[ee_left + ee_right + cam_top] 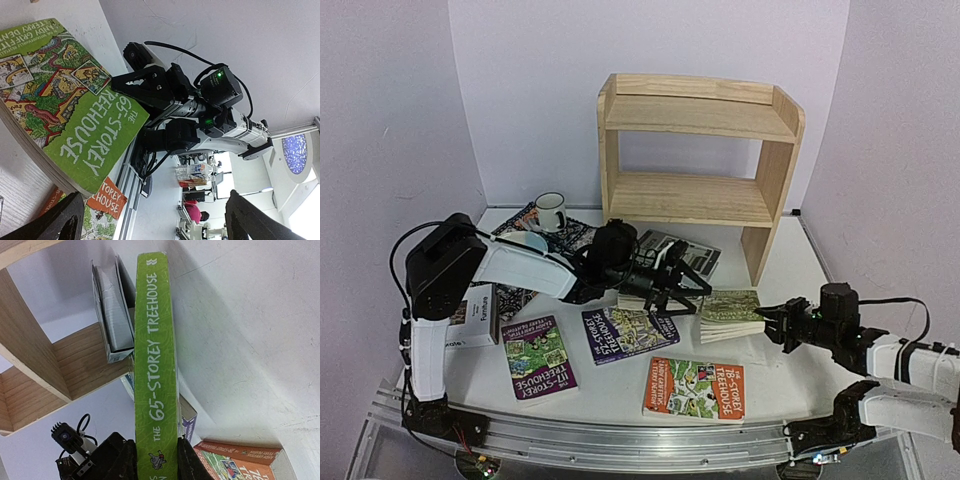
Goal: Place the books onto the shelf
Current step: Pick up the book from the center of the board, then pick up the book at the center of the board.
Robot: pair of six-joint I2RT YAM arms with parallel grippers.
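R gripper (772, 322) pinches the green 65-Storey book (732, 313) at its right end, covers between the fingers. The book's long axis runs left toward L gripper (675, 285), whose jaws are wide, just beside the book, holding nothing. Shelf (695, 195) stands behind the book, so R arm is nearer for the lift.

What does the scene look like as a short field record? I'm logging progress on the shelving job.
shelf: no books on either tier
right gripper: shut on the spine of the green 65-Storey Treehouse book
left gripper: open, holding nothing, mid-table
orange Treehouse book: flat on the table, near edge
purple Treehouse book: flat, front left
dark purple Treehouse book: flat, centre
mug: on the patterned placemat, back left
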